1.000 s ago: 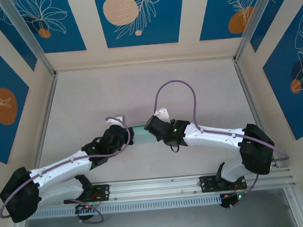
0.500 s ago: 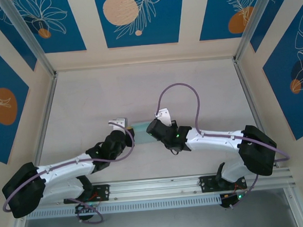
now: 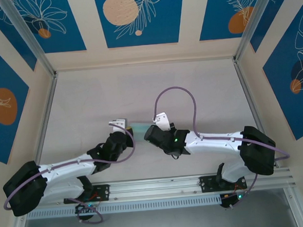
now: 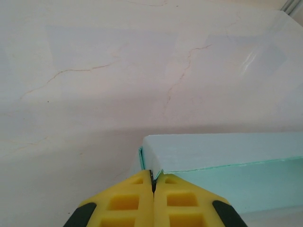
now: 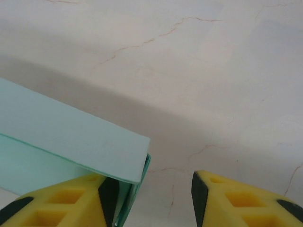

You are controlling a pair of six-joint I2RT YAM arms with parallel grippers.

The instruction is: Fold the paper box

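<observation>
Pale desk (image 3: 89, 96) sits under the paper box (image 4: 222, 153). Left pincer (image 4: 153, 177) pinches its corner shut; right pincer (image 5: 151, 182) is open by the other end. Close it gently, squarely.

From above, paper box (image 3: 139, 127) mostly visible between hands, ends hidden under arms. Left hand (image 4: 153, 183) covers box's near corner; box cut off rightward by frame edge. Right hand (image 5: 150, 189): left finger hides box edge.
</observation>
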